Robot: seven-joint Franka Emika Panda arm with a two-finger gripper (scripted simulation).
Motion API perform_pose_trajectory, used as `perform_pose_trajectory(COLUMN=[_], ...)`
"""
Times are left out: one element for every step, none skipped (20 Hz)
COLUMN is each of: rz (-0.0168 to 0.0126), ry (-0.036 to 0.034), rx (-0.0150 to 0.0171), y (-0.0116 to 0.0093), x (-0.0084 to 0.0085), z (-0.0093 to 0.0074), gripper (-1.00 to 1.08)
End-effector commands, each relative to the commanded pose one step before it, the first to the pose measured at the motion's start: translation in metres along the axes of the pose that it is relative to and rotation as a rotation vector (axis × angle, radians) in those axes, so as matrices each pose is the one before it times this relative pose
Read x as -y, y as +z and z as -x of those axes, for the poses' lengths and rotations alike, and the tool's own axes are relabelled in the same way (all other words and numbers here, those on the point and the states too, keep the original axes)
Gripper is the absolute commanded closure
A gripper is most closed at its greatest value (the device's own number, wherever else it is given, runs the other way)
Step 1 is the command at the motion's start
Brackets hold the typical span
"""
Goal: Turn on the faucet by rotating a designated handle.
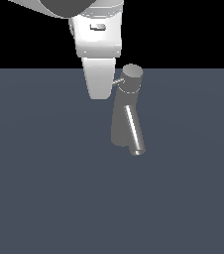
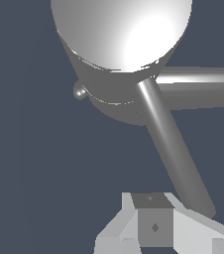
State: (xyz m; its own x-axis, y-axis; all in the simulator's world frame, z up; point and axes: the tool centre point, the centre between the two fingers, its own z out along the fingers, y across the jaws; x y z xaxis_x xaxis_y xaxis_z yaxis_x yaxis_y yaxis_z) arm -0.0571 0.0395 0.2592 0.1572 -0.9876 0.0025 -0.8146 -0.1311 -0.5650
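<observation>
Grey metal dominates the scene: the faucet (image 1: 123, 121) stands on a flat slate-blue floor (image 1: 44, 198) a little toward the exterior view's right of centre, its tall tapering body leaning slightly and topped by a cylindrical cap (image 1: 131, 78). A slanted tubular spout (image 1: 134, 130) runs down and forward from the body, its open end just above the floor. From the side of the cap, the handle (image 1: 118, 82), a thin straight rod, sticks out toward the exterior view's left.

White and blocky, the gripper (image 1: 99, 92) hangs down from the top of the exterior view, just beside the cap on the exterior view's left. The outer end of the handle disappears behind the white finger, so the two overlap in that view; whether they actually touch cannot be told. Only one broad finger face shows there, and how the jaws stand cannot be told from it.

From the wrist view, the cap fills the upper part as a bright rounded disc, with the handle (image 2: 176, 154) reaching from under its edge toward the gripper's fingertips (image 2: 153, 225), its far end just beside them. The thicker spout (image 2: 203, 87) runs off sideways behind it. A small rounded knob (image 2: 80, 91) shows on the opposite edge of the cap. White finger parts (image 2: 198, 230) flank a darker block, yet their spread remains unclear.
</observation>
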Motion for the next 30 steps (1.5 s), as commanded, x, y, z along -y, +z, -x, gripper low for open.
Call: perform_pose_trajectory(rz=[0.00706, 0.0, -0.007, 0.0, 0.00024, 0.0, 0.00024, 0.0, 0.00024, 0.0, 0.0, 0.00024, 0.0, 0.00024, 0.0, 0.00024, 0.0, 0.00024, 0.0, 0.0, 0.00024, 0.0, 0.00024, 0.0, 0.00024, 0.0, 0.0, 0.00024, 0.0, 0.00024], ry=[0.01195, 0.0, -0.01146, 0.0, 0.00037, 0.0, 0.00037, 0.0, 0.00037, 0.0, 0.0, 0.00037, 0.0, 0.00037, 0.0, 0.00037, 0.0, 0.00038, 0.0, 0.0, 0.00038, 0.0, 0.00038, 0.0, 0.00038, 0.0, 0.0, 0.00038, 0.0, 0.00038], rx=[-0.00627, 0.0, 0.00597, 0.0, -0.0002, 0.0, -0.0002, 0.0, -0.0002, 0.0, 0.0, -0.0002, 0.0, -0.0002, 0.0, -0.0002, 0.0, -0.0002, 0.0, 0.0, -0.0002, 0.0, -0.0002, 0.0, -0.0002, 0.0, 0.0, -0.00019, 0.0, -0.00019], y=[0.00066, 0.0, -0.00081, -0.00005, 0.00007, -0.00005, 0.00007, -0.00005, 0.00007, -0.00005, -0.00005, 0.00007, -0.00005, 0.00008, -0.00005, 0.00008, -0.00005, 0.00008, -0.00005, -0.00005, 0.00008, -0.00004, 0.00008, -0.00004, 0.00008, -0.00004, -0.00004, 0.00008, -0.00004, 0.00008], x=[-0.00874, 0.0, 0.00602, -0.00101, -0.00104, -0.001, -0.00103, -0.00099, -0.00102, -0.00098, -0.00097, -0.001, -0.00096, -0.00099, -0.00095, -0.00098, -0.00094, -0.00097, -0.00093, -0.00092, -0.00095, -0.00091, -0.00094, -0.0009, -0.00093, -0.00089, -0.00089, -0.00092, -0.00088, -0.00091], z=[-0.00588, 0.0, 0.00589, -0.00073, -0.00095, -0.00072, -0.00094, -0.00072, -0.00093, -0.00071, -0.0007, -0.00092, -0.0007, -0.00091, -0.00069, -0.0009, -0.00068, -0.00089, -0.00067, -0.00067, -0.00088, -0.00066, -0.00088, -0.00066, -0.00087, -0.00065, -0.00065, -0.00086, -0.00064, -0.00085], gripper=[1.08, 1.08, 1.08, 1.08, 1.08, 1.08, 1.08, 1.08, 1.08, 1.08, 1.08, 1.08, 1.08, 1.08, 1.08, 1.08, 1.08, 1.08, 1.08, 1.08, 1.08, 1.08, 1.08, 1.08, 1.08, 1.08, 1.08, 1.08, 1.08, 1.08])
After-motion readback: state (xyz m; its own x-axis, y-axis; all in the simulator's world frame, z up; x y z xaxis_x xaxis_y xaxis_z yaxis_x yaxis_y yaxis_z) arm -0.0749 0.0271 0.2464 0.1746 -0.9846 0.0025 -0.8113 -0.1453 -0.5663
